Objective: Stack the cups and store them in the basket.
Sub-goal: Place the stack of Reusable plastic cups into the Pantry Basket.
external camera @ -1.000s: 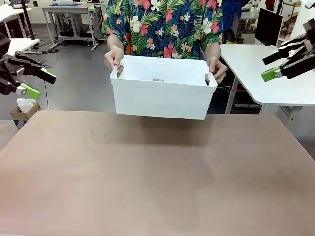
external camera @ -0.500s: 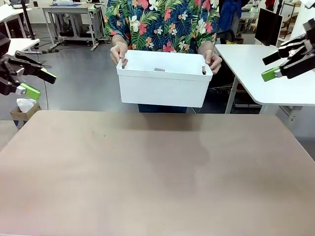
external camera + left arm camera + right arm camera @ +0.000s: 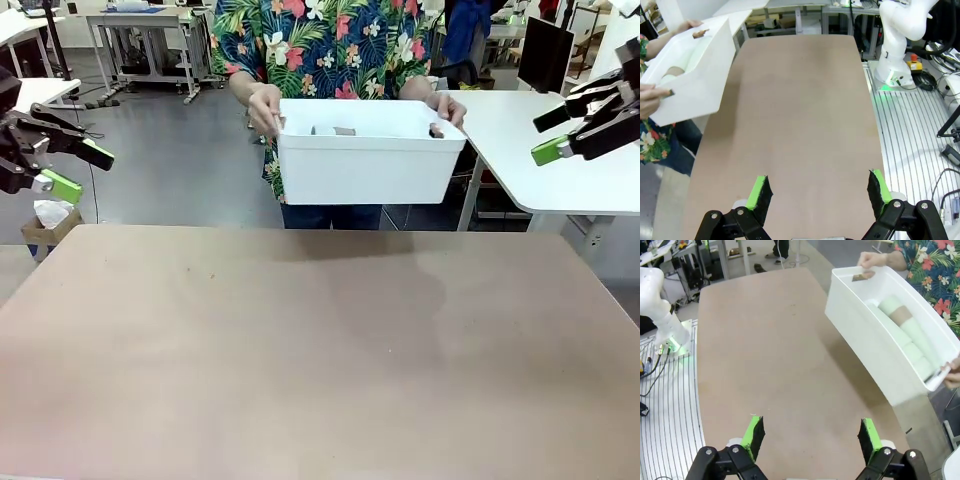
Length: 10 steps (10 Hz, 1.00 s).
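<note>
Lifted higher and drawn back from the table since a second ago, the basket (image 3: 365,165) now hangs in the air at the far edge, carried by the person, whose hands (image 3: 264,104) grip the handle slots at its two short ends and hold it level against the flowered shirt (image 3: 330,45). The right wrist view looks down into the bin and finds the cups (image 3: 905,332) lying on their sides in two nested rows along the bottom, pale mint sections with one brown section among them; how many are in the stacks cannot be counted from here. The brown table (image 3: 320,350) below carries no cup. The left gripper (image 3: 70,168) hangs raised off the table's left side, its green-padded fingers spread wide and holding nothing, a spread the left wrist view confirms over bare tabletop. The right gripper (image 3: 560,135) is likewise raised at the right side, its fingers wide apart and empty. Both appear where they were a second ago. Judged from how things lie, the stacking and the storing are done, and the task looks complete, with the person taking the filled basket away and nothing evidently left for either arm.
</note>
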### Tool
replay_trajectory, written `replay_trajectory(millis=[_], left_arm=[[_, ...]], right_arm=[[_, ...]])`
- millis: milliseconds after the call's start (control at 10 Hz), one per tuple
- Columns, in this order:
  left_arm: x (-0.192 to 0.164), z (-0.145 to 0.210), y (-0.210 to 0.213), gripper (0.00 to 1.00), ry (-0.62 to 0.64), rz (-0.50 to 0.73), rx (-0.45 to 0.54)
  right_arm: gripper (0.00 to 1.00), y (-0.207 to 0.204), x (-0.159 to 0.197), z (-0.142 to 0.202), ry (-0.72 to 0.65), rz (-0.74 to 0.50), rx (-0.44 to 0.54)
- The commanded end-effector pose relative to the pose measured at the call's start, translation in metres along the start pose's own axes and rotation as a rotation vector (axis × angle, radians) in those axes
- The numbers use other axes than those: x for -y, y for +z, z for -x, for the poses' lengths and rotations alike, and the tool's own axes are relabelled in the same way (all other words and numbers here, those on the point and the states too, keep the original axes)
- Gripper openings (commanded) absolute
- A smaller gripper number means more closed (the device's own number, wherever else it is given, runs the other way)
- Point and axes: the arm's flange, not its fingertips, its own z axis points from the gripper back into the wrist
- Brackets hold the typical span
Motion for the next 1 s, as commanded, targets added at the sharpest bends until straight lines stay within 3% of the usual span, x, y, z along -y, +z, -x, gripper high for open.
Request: replay_trajectory(millis=[0, 900], left_arm=[[-0.0001, -0.0033, 0.0012, 1.00, 0.010, 0.003, 0.016], [-0.0001, -0.0033, 0.0012, 1.00, 0.010, 0.003, 0.016]], right_arm=[[1.00, -0.0010, 0.0016, -0.0006, 0.005, 0.001, 0.020], [1.00, -0.0010, 0.0016, -0.0006, 0.005, 0.001, 0.020]])
